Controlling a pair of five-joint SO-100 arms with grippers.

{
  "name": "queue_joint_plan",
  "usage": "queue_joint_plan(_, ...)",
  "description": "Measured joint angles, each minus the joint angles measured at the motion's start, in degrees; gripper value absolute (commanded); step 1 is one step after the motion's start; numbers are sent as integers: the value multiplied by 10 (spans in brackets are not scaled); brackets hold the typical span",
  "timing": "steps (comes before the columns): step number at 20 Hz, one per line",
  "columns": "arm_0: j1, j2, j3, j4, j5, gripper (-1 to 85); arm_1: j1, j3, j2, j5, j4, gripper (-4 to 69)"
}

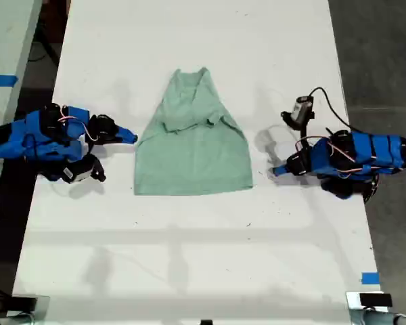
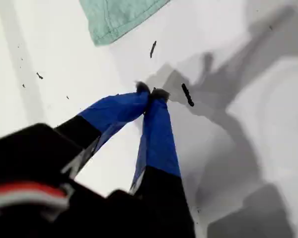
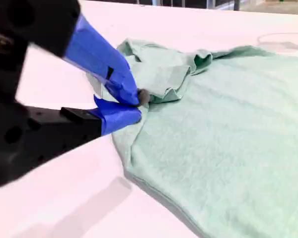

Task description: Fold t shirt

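Note:
The pale mint-green t shirt [image 1: 193,149] lies flat in the middle of the white table [image 1: 189,257], sleeves folded in over its upper part and the hem toward the exterior view's bottom. My first gripper [image 1: 276,170] is at the exterior view's right, shut and empty over bare table [image 2: 49,74], a short gap from the shirt's hem corner [image 2: 114,17]. My second gripper [image 1: 131,138], at the exterior view's left, is shut with its tips [image 3: 139,105] right at the shirt's side edge [image 3: 228,124], near a folded-in sleeve [image 3: 164,74]. No fabric shows between its jaws.
A small black-and-white device [image 1: 301,108] on a cable stands up by the arm at the exterior view's right. Blue tape [image 1: 369,278] marks the table near the exterior view's bottom right. Dark floor [image 1: 386,54] lies beyond the table's side edges.

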State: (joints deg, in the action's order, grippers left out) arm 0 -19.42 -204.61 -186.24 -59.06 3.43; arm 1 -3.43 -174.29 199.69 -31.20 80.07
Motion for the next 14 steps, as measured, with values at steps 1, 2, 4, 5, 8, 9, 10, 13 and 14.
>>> queue_joint_plan(1,0,0,0,0,0,-2,0,0,0,1,0,14)
queue_joint_plan(2,0,0,0,0,2,-2,-11,0,0,22,0,14)
queue_joint_plan(4,0,0,0,0,2,-2,-20,0,0,57,0,14)
queue_joint_plan(5,0,0,0,0,2,-2,-22,0,0,60,0,14)
queue_joint_plan(8,0,0,0,0,2,-2,-26,0,3,67,0,6)
queue_joint_plan(9,0,0,0,0,2,-2,-27,1,3,76,-5,6)
queue_joint_plan(10,0,0,0,0,2,-2,-28,4,3,82,-19,39)
queue_joint_plan(13,-6,0,0,0,2,-2,-25,63,-18,156,-43,194)
queue_joint_plan(14,-5,0,0,0,2,-2,-25,97,-69,167,-52,208)
